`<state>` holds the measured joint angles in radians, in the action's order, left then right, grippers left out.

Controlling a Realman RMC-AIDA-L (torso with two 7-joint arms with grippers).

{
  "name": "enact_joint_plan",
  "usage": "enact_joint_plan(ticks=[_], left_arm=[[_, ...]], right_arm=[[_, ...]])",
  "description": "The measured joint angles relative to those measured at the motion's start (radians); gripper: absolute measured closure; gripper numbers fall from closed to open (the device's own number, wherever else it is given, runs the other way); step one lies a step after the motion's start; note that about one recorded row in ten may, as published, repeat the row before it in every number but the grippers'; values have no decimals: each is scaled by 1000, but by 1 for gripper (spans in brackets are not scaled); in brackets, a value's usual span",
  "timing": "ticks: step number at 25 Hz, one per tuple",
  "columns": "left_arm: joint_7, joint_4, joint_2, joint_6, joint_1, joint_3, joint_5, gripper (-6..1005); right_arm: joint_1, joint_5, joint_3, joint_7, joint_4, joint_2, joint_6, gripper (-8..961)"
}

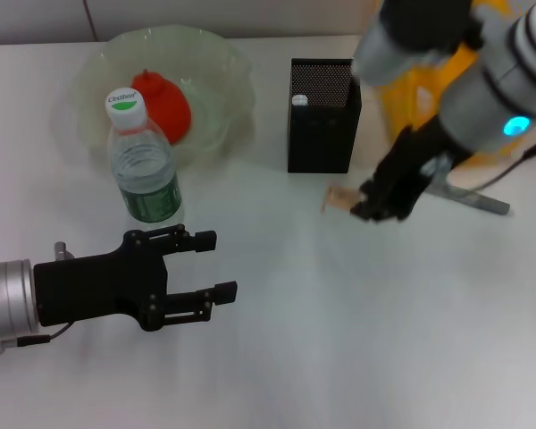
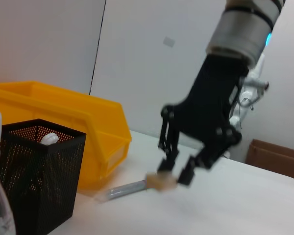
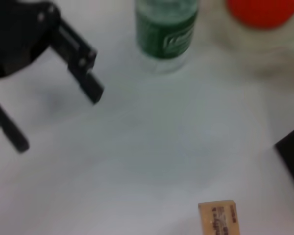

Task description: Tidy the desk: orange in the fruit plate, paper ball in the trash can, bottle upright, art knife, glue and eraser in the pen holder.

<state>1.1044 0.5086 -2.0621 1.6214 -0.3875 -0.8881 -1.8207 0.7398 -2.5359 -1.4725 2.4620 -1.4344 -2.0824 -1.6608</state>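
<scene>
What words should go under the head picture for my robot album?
Right hand holds the eraser beside the pen holder; left hand waits open near the bottle.

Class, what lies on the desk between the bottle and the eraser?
Nothing: in the right wrist view, only bare white desk separates the bottle from the eraser.

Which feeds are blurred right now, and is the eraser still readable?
Head view: right tool smeared, eraser faint. Left wrist view: eraser soft in that tool. Right wrist view: soft overall, eraser print illegible.
</scene>
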Motion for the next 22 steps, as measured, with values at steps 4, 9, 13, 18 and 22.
enact_joint_plan(ticks=[4,9,13,18,22], left_arm=[[0,3,0,0,1,0,0,244],[3,7,-1,9,-6,0,0,244],[1,7,-2,13,-8,0,0,244],[7,9,-3,19,-9,1,1,244],[5,9,-3,20,-8,6,3,244]], right_arm=[[32,-57,106,-1,-89,1,-43,688],[98,-103,207,-1,-66,4,17,679],[125,-115,216,-2,52,4,165,671],[172,-121,221,-8,198,4,266,661],[177,-119,216,-27,228,3,292,653]])
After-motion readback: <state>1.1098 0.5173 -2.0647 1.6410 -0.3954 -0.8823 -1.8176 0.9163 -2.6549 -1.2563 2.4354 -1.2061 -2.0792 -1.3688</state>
